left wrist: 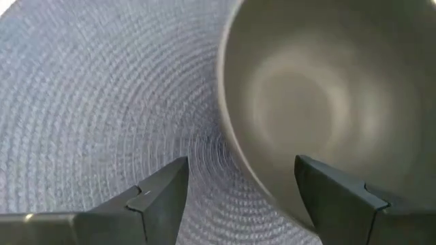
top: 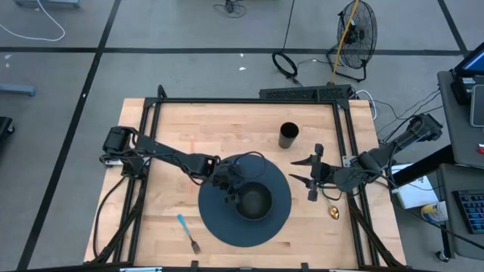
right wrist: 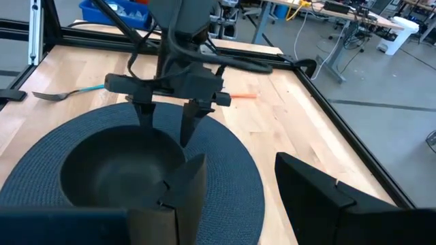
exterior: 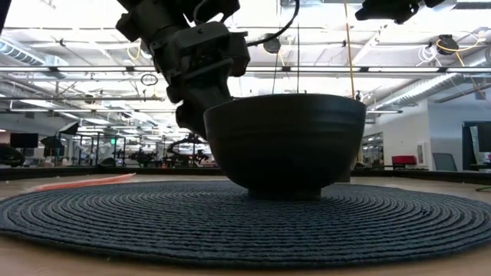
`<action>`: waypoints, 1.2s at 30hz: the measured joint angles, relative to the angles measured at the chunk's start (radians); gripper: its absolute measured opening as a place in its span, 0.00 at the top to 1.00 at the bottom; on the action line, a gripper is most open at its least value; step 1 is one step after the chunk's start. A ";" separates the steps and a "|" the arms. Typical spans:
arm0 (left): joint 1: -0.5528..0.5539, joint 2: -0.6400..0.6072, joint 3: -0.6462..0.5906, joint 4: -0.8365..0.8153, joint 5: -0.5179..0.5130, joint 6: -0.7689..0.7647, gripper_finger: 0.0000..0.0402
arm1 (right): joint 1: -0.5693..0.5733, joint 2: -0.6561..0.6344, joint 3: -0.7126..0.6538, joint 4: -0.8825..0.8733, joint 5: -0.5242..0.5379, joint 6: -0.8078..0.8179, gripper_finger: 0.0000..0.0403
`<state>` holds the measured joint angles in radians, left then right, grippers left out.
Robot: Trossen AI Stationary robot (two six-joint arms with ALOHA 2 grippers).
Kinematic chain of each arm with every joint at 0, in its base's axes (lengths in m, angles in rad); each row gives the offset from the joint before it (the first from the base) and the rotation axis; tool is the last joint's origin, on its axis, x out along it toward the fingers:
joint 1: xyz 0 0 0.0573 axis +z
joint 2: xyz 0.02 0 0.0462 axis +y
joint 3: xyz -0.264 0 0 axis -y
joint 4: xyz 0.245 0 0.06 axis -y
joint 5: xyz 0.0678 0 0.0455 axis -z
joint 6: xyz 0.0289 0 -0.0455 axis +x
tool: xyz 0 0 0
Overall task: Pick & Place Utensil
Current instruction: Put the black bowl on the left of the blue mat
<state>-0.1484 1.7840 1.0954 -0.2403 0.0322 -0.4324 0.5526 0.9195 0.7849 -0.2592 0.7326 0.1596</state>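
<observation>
A dark bowl [top: 255,202] stands upright by its foot on a round dark woven placemat [top: 219,223]. My left gripper [top: 231,187] is open at the bowl's left rim. In the left wrist view [left wrist: 242,177] one finger stands over the bowl's inside and the other over the mat outside, neither visibly touching the rim. A fork with a blue handle [top: 189,233] lies on the wood near the mat's near-left edge. A gold spoon [top: 333,212] lies at the table's right edge. My right gripper [top: 298,171] hangs open, right of the mat.
A black cup [top: 288,136] stands on the wood on the far side of the mat. A small orange mark [right wrist: 242,96] shows on the table's left half. Black frame rails [top: 249,100] run along the table's edges. Bare wood lies left of the mat.
</observation>
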 joint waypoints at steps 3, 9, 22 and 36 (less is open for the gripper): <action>0.005 -0.001 0.000 0.010 -0.006 0.000 0.33 | 0.000 0.000 0.000 0.000 0.000 0.000 0.58; 0.022 -0.001 0.000 0.006 -0.006 -0.001 0.43 | 0.000 0.000 0.000 -0.003 0.000 0.000 0.58; 0.030 -0.001 0.000 0.006 0.013 0.065 0.77 | 0.000 0.000 0.000 -0.005 0.000 0.000 0.58; 0.030 -0.004 0.000 0.007 0.026 0.108 0.98 | 0.000 0.000 0.000 -0.008 0.000 0.000 0.58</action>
<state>-0.1181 1.7798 1.0958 -0.2329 0.0582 -0.3247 0.5522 0.9195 0.7849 -0.2668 0.7326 0.1593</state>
